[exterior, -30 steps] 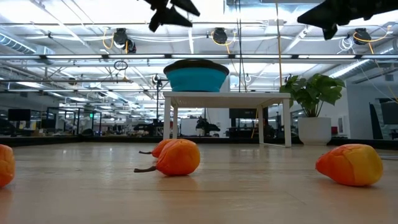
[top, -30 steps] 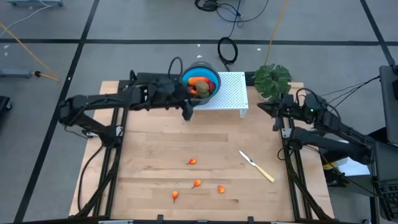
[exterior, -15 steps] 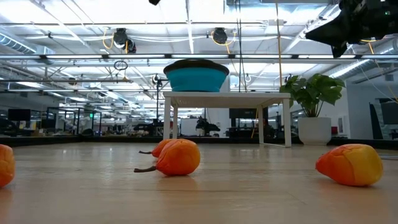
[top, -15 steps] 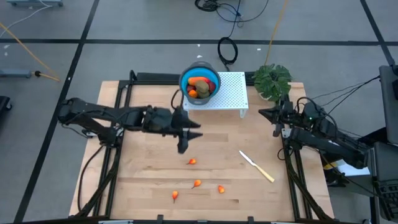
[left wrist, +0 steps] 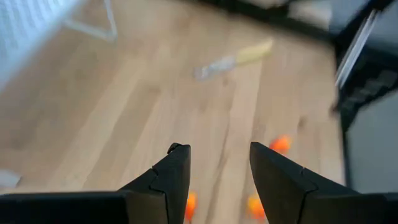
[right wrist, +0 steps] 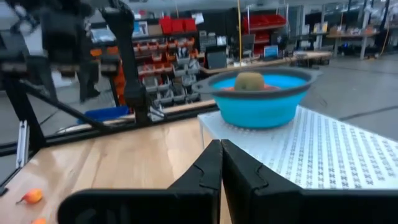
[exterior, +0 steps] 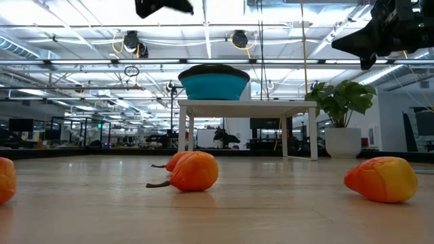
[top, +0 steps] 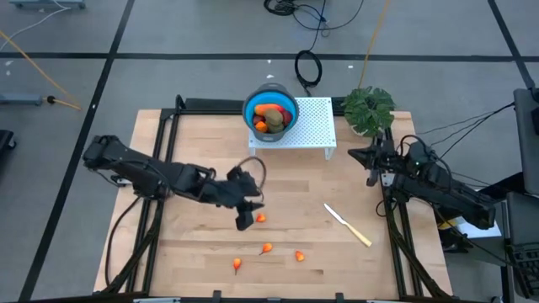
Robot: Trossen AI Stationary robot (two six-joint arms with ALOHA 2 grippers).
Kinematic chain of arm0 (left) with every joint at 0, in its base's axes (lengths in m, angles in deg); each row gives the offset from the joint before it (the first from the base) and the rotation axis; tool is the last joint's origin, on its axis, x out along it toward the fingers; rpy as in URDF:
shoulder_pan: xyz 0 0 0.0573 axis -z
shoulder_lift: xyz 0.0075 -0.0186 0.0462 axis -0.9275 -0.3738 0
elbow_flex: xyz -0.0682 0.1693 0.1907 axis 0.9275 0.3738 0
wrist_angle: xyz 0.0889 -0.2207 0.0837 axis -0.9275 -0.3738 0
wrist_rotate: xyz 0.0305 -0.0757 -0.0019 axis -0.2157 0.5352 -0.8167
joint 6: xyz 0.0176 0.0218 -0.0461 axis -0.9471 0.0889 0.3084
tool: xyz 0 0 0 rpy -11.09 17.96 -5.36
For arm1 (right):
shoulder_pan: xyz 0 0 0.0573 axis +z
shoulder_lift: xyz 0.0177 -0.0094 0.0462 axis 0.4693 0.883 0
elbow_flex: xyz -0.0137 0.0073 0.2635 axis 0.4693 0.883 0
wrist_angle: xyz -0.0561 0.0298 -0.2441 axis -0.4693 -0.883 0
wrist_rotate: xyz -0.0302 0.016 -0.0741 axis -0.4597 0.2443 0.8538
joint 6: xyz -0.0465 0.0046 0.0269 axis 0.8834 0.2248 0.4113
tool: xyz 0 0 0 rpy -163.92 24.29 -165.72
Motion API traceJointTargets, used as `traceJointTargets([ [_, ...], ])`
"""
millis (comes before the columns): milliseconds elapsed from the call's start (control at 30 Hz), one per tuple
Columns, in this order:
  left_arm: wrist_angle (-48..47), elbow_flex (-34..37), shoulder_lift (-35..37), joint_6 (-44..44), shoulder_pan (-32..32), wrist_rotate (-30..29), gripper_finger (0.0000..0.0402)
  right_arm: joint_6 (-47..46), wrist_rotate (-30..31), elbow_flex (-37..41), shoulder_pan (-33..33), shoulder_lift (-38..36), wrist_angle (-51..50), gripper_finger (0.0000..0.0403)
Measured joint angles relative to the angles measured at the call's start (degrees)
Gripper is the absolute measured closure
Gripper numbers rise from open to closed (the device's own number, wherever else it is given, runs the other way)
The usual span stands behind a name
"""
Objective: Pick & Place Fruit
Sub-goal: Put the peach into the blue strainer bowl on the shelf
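The left claw [top: 245,220], part open and holding nothing, hung over the wooden surface [top: 202,252] just left of the nearest orange fruit bit [top: 261,219], far nearer than the shut right claw [top: 370,172].

**Open workshop hall around a pale wooden table**

Grey tiled floor [top: 76,34] under the wooden table [top: 202,269], crossed by dark seams and strewn with loose black cables [top: 307,67]. Beyond the tabletop, a long hall: ceiling trusses with round hanging lamps [exterior: 132,42], bright overhead light, rows of desks and monitors. Shelving with red bins [right wrist: 174,28] along the far side.
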Motion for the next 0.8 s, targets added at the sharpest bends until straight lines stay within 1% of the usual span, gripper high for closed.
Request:
traceJointTargets([
  [167, -4.4, 0.1, -4.9, -3.2, 1.5, 0.8, 0.0238, -0.1, 0.0, 2.1, 0.0, 0.0, 3.9, 0.0403],
  [300, -6.1, 0.0, -8.9, -3.6, 1.5, 0.8, 0.0238, -0.4, -0.1, 3.2, 0.0, 0.0, 3.7, 0.0403],
  [500, -6.3, 0.0, -14.6, -3.2, 1.1, 1.2, 0.0233, -0.8, -0.1, 3.5, 0.0, 0.0, 3.5, 0.0403],
  [633, -5.3, 0.0, -17.5, -2.3, 0.8, 2.3, 0.0208, -0.8, -0.2, 3.5, 0.0, 0.0, 3.6, 0.0403],
  [800, -5.5, 0.0, -20.0, -1.5, 0.4, 2.5, 0.0155, -0.8, -0.2, 3.5, 0.0, 0.0, 3.6, 0.0403],
])
